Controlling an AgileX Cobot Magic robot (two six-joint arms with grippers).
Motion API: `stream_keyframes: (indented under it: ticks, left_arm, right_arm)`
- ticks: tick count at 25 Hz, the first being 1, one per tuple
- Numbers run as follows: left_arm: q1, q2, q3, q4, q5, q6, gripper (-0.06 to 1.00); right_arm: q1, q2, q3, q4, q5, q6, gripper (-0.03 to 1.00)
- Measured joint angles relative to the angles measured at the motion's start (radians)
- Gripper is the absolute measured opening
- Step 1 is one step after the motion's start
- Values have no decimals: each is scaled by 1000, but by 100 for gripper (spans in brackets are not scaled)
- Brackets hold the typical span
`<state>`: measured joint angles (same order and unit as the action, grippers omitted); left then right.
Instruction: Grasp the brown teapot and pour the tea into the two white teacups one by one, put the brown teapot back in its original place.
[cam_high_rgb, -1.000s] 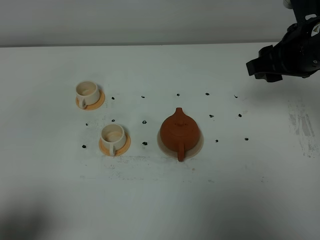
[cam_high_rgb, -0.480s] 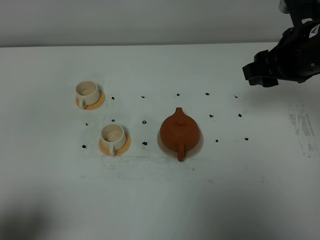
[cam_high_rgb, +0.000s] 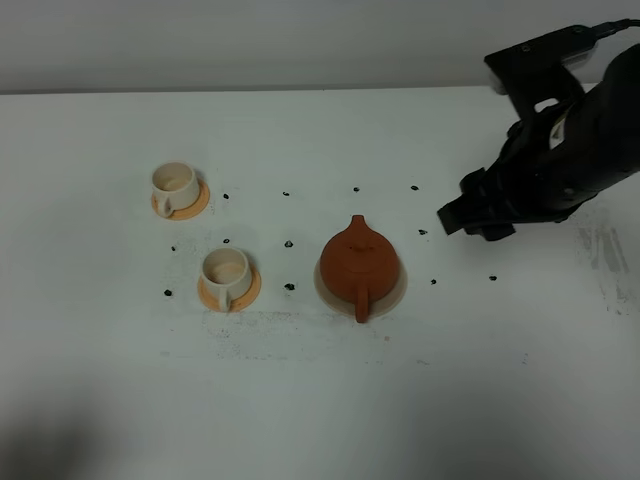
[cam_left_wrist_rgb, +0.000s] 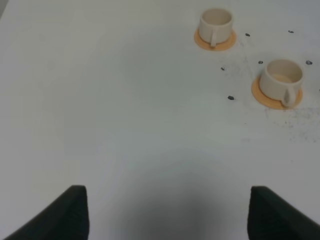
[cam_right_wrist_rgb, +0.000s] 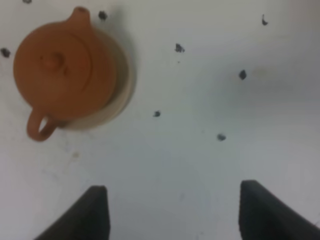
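Note:
The brown teapot (cam_high_rgb: 360, 262) sits on its pale beige coaster (cam_high_rgb: 398, 291) in the middle of the white table, handle toward the front and spout toward the back. To its left stand the two white teacups, one farther back (cam_high_rgb: 175, 185) and one nearer (cam_high_rgb: 226, 272), each on an orange saucer. My right gripper (cam_high_rgb: 458, 216) hovers open to the right of the teapot, apart from it. Its wrist view shows the teapot (cam_right_wrist_rgb: 62, 70) ahead of the open right gripper (cam_right_wrist_rgb: 175, 215). My left gripper (cam_left_wrist_rgb: 167, 215) is open over bare table, with both cups (cam_left_wrist_rgb: 216, 22) (cam_left_wrist_rgb: 282, 80) ahead of it.
Small black specks (cam_high_rgb: 290, 287) dot the tabletop around the teapot and cups. A grey scuffed patch (cam_high_rgb: 605, 250) marks the table at the right. The table's back edge (cam_high_rgb: 300, 90) meets a grey wall.
My right arm has swung from the back right corner leftward and toward the front, closer to the teapot. Teapot and cups have not moved.

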<state>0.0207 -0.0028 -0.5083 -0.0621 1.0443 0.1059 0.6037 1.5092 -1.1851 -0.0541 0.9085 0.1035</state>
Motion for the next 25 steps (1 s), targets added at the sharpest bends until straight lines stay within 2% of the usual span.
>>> stream_keyframes:
  ticks: [5, 12, 19, 25]
  left_arm:
    - [0, 0, 0, 0, 0, 0, 66]
    - [0, 0, 0, 0, 0, 0, 66]
    - [0, 0, 0, 0, 0, 0, 66]
    - [0, 0, 0, 0, 0, 0, 66]
  right_arm:
    - [148, 66, 0, -66, 4, 131, 56]
    - [246, 180, -77, -81, 13, 219, 56]
    - [228, 354, -259, -28, 72, 223, 55]
    - [197, 415, -296, -12, 110, 223, 52]
